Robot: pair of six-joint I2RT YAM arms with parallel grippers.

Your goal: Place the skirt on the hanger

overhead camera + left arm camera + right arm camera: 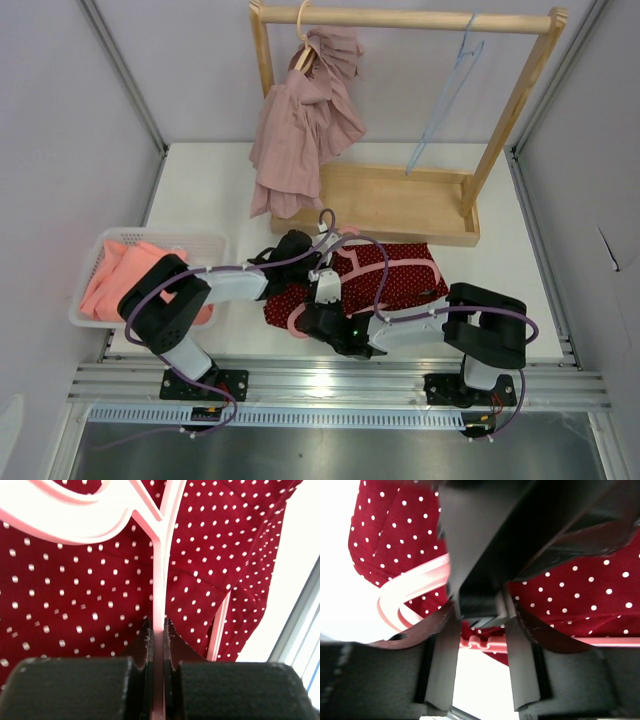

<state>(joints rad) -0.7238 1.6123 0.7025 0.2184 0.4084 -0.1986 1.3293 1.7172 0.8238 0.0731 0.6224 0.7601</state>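
The left gripper is closed on the thin, stiff hanger. The skirt, judged soft and light, lies on the table beneath it and is best taken at the waistband. Whether anything is held in the half-parted jaws of the right gripper cannot be told.

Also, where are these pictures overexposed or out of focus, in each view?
Left wrist: the pale pink plastic hanger is washed out nearly white; the black left pincer shut on it is blurred. Right wrist: the white table is blown out at left; the dark right pincer is soft and shadowed. Top external: evenly lit, sharp, some glare on the grey metal rail.
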